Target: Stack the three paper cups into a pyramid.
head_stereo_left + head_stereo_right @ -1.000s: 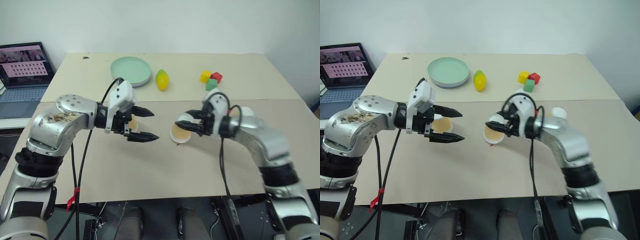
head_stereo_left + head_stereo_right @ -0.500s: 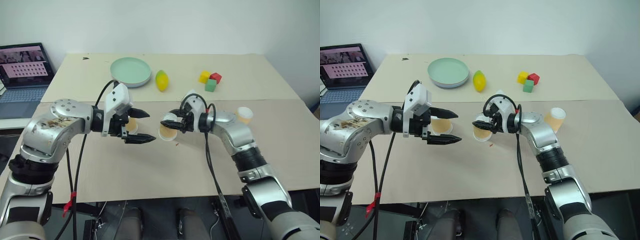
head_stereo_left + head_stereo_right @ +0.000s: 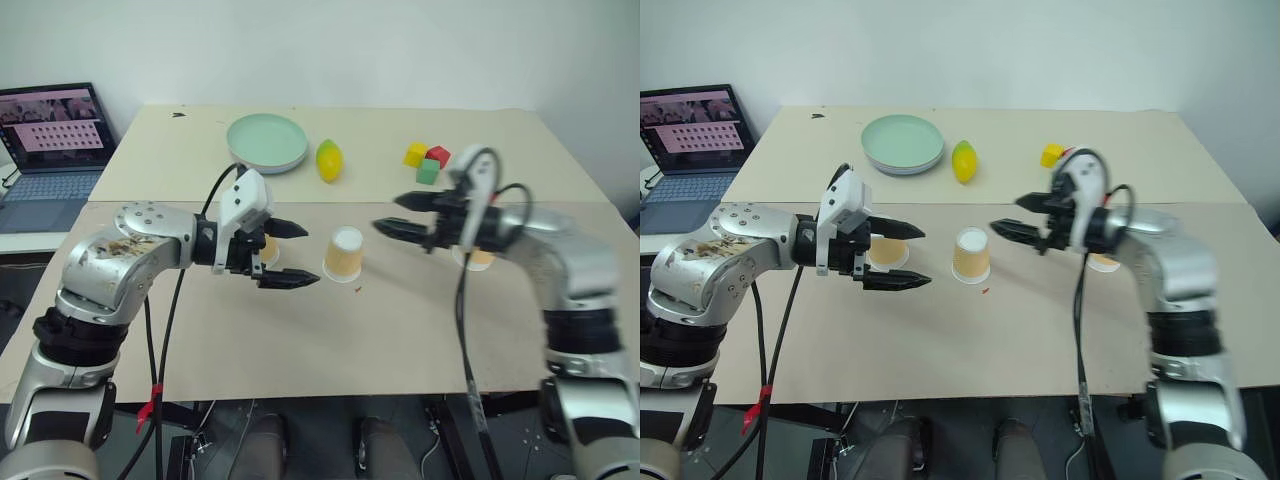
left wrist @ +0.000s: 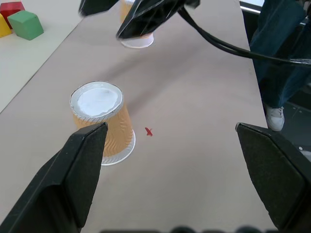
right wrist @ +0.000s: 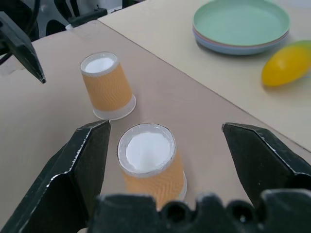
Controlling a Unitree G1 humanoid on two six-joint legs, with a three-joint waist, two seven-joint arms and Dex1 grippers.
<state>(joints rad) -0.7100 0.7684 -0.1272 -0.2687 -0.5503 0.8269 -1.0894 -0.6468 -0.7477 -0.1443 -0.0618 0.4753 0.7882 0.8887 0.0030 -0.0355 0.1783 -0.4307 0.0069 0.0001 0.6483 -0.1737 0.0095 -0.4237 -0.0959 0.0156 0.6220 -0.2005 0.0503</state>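
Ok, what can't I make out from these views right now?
Right cup: right arm covers its top in eye views, right gripper in left wrist view; which way up, unclear.
Left cup: half behind left gripper in eye views.
Cubes: right eye view, arm hides all but yellow.

Centre of frame: one paper cup [image 3: 344,254] stands upside down on the worktop [image 3: 330,330], free of both grippers. Left gripper [image 3: 296,255] sits centre-left, jaws wide apart, pointing at that cup; a second cup [image 3: 269,248] is partly hidden behind it. Right gripper [image 3: 391,214] is centre-right, jaws apart, empty; a third cup [image 3: 480,259] peeks from behind its arm. Upper frame: green plate [image 3: 266,142], lemon [image 3: 329,160], coloured cubes [image 3: 424,161]. Laptop [image 3: 50,135] at upper left.
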